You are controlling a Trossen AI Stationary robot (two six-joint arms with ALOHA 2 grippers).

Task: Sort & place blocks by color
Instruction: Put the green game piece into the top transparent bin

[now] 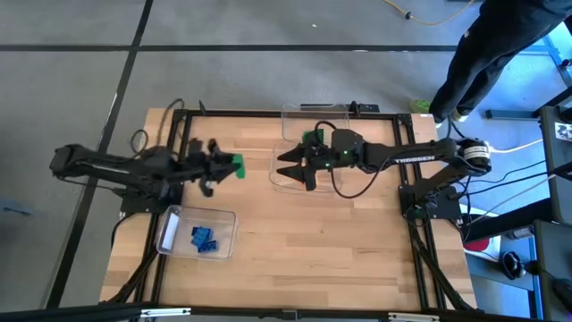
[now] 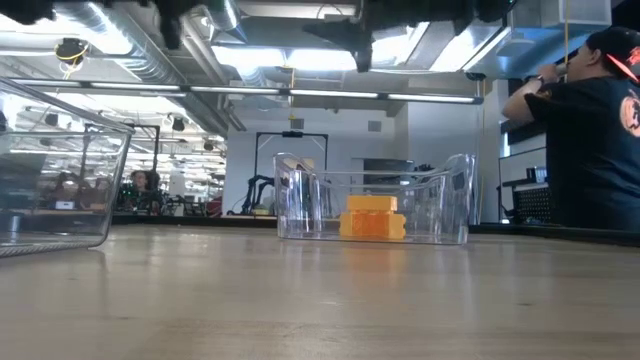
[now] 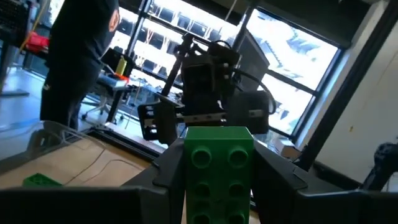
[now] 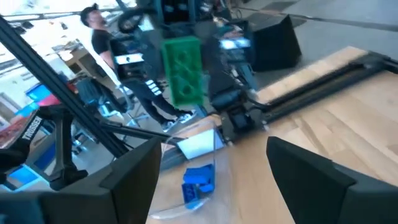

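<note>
Green studded plastic brick (image 3: pixel 219 171) held aloft, clamped in the left gripper (image 1: pixel 223 167).

It hangs over bare wooden tabletop (image 1: pixel 340 241), between the clear plastic bin of blue bricks (image 1: pixel 204 239) and the right gripper (image 1: pixel 288 167), whose jaws stand apart over another clear bin (image 1: pixel 284 180) mid-table.

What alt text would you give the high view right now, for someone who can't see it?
From above, the left gripper holds a green block above the wooden table, facing the open right gripper, which hovers over a clear bin. Another clear bin nearer the front holds blue blocks.
</note>
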